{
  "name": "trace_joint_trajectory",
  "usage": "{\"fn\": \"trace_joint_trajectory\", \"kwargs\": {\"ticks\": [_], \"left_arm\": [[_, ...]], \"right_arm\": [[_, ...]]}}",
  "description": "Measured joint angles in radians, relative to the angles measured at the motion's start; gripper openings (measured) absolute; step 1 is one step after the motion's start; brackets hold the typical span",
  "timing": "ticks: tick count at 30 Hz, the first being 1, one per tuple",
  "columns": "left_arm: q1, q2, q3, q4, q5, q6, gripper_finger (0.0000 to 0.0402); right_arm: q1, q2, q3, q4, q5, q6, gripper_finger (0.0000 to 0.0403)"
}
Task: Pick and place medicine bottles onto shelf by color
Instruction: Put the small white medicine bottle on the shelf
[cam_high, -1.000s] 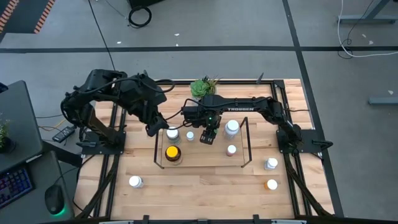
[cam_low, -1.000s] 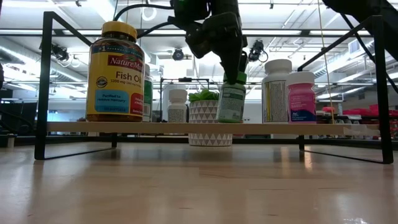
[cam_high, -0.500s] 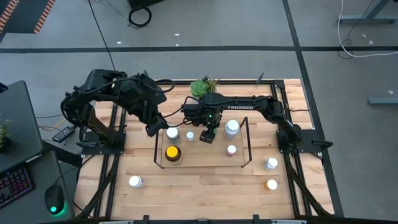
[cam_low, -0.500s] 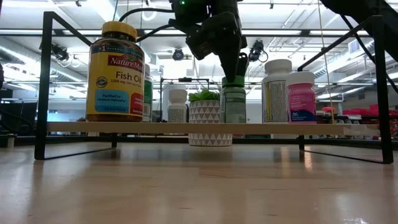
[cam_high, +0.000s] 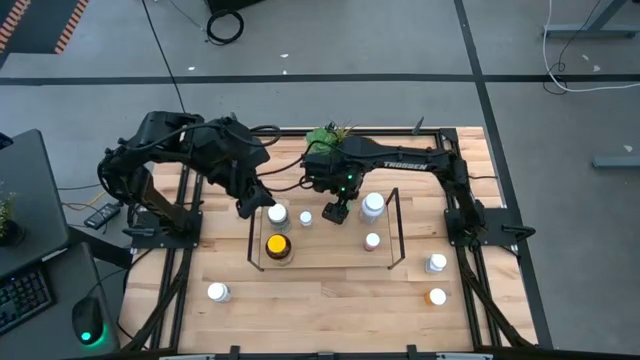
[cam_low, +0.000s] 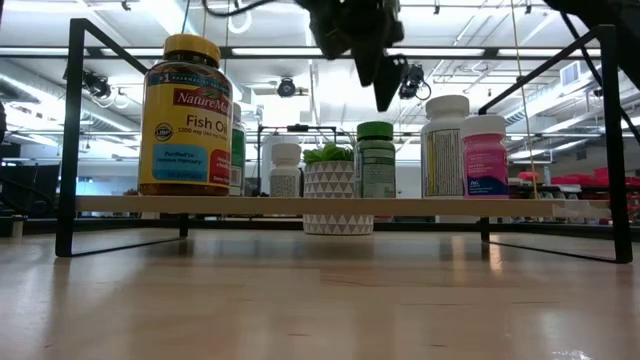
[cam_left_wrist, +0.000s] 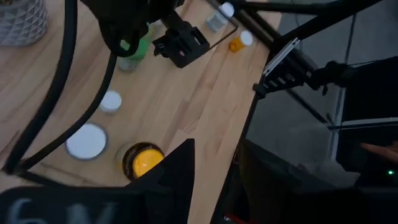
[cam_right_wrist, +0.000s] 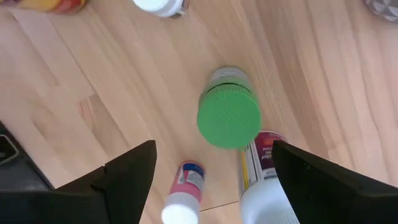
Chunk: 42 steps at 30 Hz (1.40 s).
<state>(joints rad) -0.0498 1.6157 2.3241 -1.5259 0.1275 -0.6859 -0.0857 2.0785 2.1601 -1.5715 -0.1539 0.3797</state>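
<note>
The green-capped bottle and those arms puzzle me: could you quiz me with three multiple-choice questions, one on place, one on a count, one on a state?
1. The green-capped bottle stands: A) on the shelf B) on the floor C) in a gripper.
2. Bottles on the table in front of the shelf: A) none B) three C) seven.
3. The right gripper is: A) shut on a bottle B) open above the bottle C) out of sight.

Answers: 1 A, it stands upright on the board. 2 B, the overhead view shows three. 3 B, its fingers stand apart, holding nothing.
</note>
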Motion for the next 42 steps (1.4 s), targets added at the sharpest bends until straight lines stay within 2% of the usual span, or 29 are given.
{"fn": "trace_joint_trajectory", "kwargs": {"ticks": [9,19,24,28,33,39,42], "left_arm": [[0.0,0.0,0.0,0.111,-0.001,-0.001,0.0135],[0.0,0.001,-0.001,0.257,-0.003,-0.001,0.0138],[0.0,0.001,-0.001,0.302,-0.003,0.0,0.0133],[0.0,0.001,-0.001,0.314,-0.003,0.001,0.0138],[0.0,0.001,-0.001,0.314,-0.003,0.001,0.0145],[0.0,0.001,-0.001,0.314,-0.003,0.001,0.0143],[0.0,0.001,-0.001,0.314,-0.003,0.001,0.0139]], "right_arm": [[0.025,-0.041,0.0,0.001,-0.03,0.077,0.0325],[0.117,-0.215,0.0,0.0,-0.017,0.35,0.0325],[0.182,-0.267,0.0,0.0,0.026,0.477,0.0315],[0.218,-0.294,0.0,0.0,0.083,0.561,0.0302],[0.223,-0.3,0.0,0.0,0.165,0.592,0.0287],[0.215,-0.306,-0.003,0.002,0.168,0.607,0.0282],[0.246,-0.344,-0.047,0.003,0.128,0.667,0.0282]]}}
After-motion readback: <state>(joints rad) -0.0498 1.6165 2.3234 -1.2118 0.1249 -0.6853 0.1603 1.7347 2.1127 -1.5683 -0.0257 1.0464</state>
